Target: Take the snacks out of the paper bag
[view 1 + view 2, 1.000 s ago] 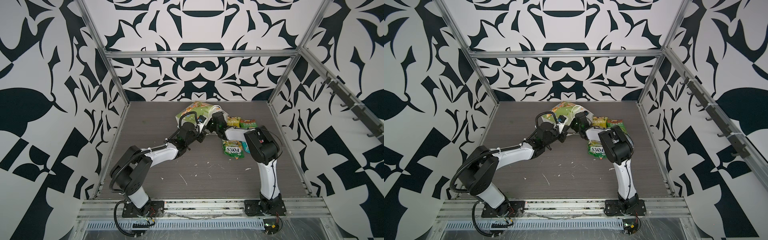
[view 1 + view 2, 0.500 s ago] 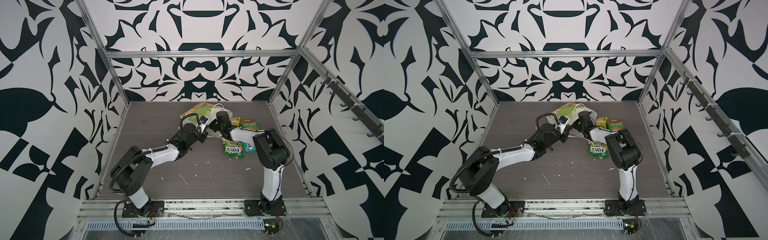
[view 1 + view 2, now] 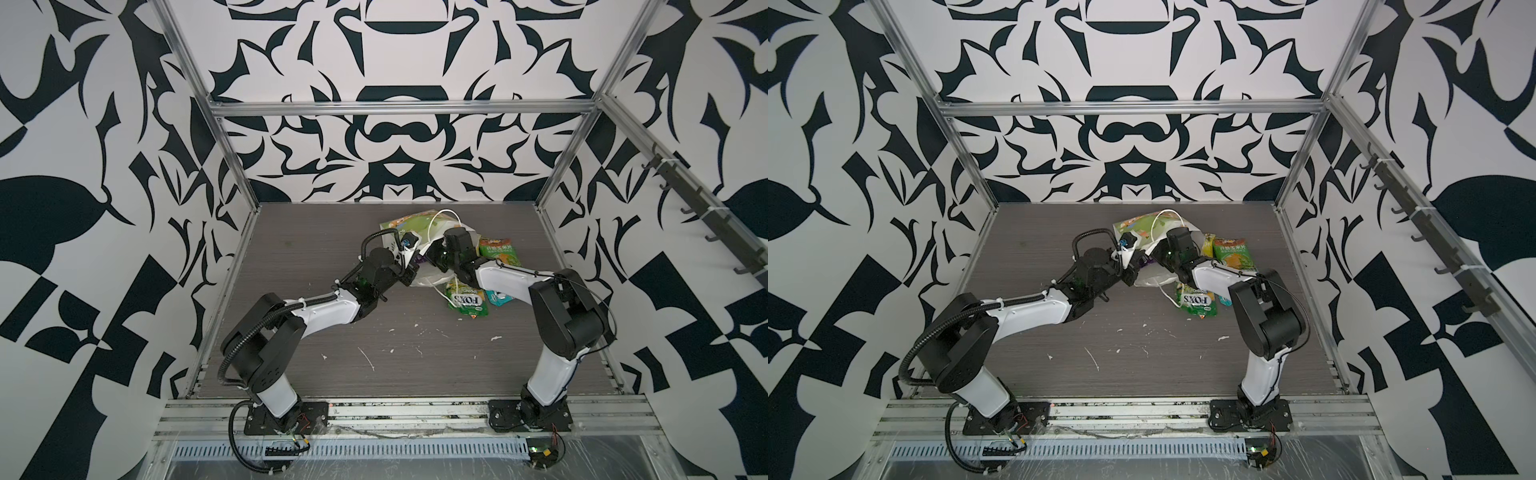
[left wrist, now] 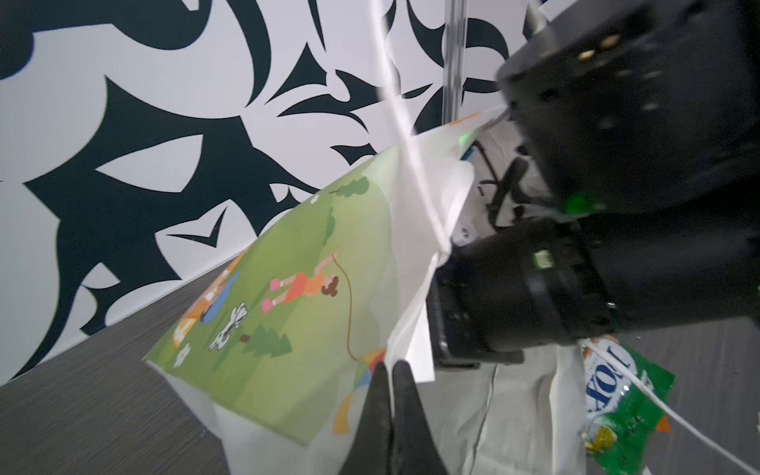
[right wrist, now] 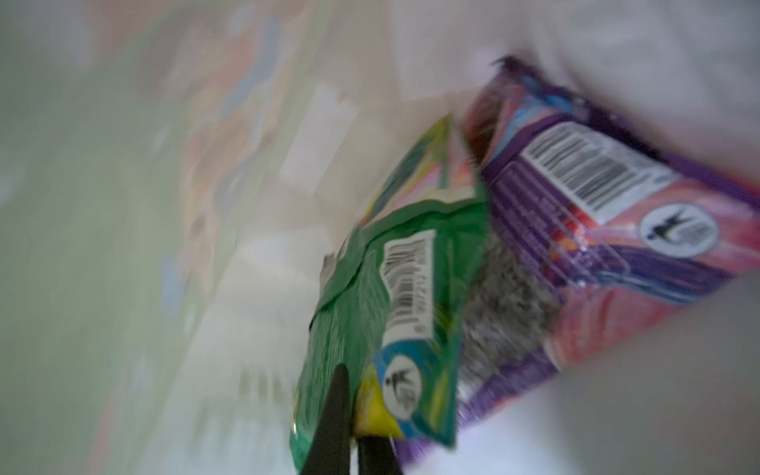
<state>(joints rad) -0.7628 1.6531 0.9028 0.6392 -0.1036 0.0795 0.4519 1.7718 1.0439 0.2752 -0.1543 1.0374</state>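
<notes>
**A:** Where do we have the bag?

**B:** In both top views we see the bag [image 3: 409, 224] [image 3: 1138, 226] lying on its side near the back middle of the bench [image 3: 415, 374]. Its green face is up and its white mouth is turned toward our two arms.

**A:** And what do we see inside it?

**B:** The right wrist view is blurred. We can make out a green packet [image 5: 390, 308] and a purple packet [image 5: 596, 205] between the white walls, overlapping, with the green one in front.

**A:** How does our right end effector stand?

**B:** Our right end effector [image 5: 353, 405] is inside the mouth, pinching a corner of the green packet. In the top views the bag hides its fingers.

**A:** And the left?

**B:** The fingers of our left end effector [image 4: 391, 368] are pressed together on the rim of the mouth, nipping the paper where the green face meets the white lining. A cord [image 4: 411, 164] runs up past it.

**A:** Which packets do we have out?

**B:** We count four on the bench, to the right of the bag. The FOX'S packet [image 3: 467, 301] lies just in front of the mouth. The teal packet [image 3: 498, 298] touches it and sits partly under our right arm. Farther back, the yellow packet [image 3: 1207, 245] and the orange-topped packet [image 3: 498, 251] lie side by side, just beside the right wrist.
</notes>
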